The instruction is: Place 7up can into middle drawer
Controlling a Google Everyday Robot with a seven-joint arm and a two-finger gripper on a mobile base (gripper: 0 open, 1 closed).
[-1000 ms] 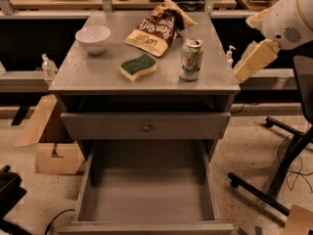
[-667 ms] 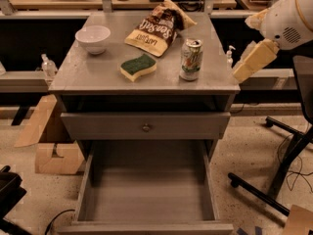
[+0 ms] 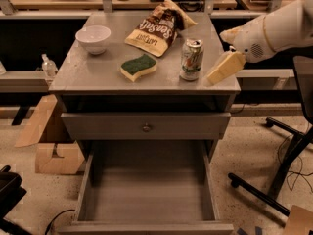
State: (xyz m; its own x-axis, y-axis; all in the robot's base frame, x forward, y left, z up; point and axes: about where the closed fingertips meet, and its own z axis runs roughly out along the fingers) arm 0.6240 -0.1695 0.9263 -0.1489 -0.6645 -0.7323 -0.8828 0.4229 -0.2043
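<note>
7up can point(image 3: 191, 58) stands upright — gripper point(image 3: 224, 68) just beside it.

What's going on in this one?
A robot arm reaches in from the right. Its gripper hovers close beside the 7up can, which stands upright on the cabinet top, apparently not yet touched. Below, the middle drawer is pulled open with no can in it. A white bowl, chip bag and sponge also sit on top.

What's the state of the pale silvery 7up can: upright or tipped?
Upright: the pale silvery 7up can stands on the grey cabinet top, shiny lid up. The tan gripper hovers close beside it.
</note>
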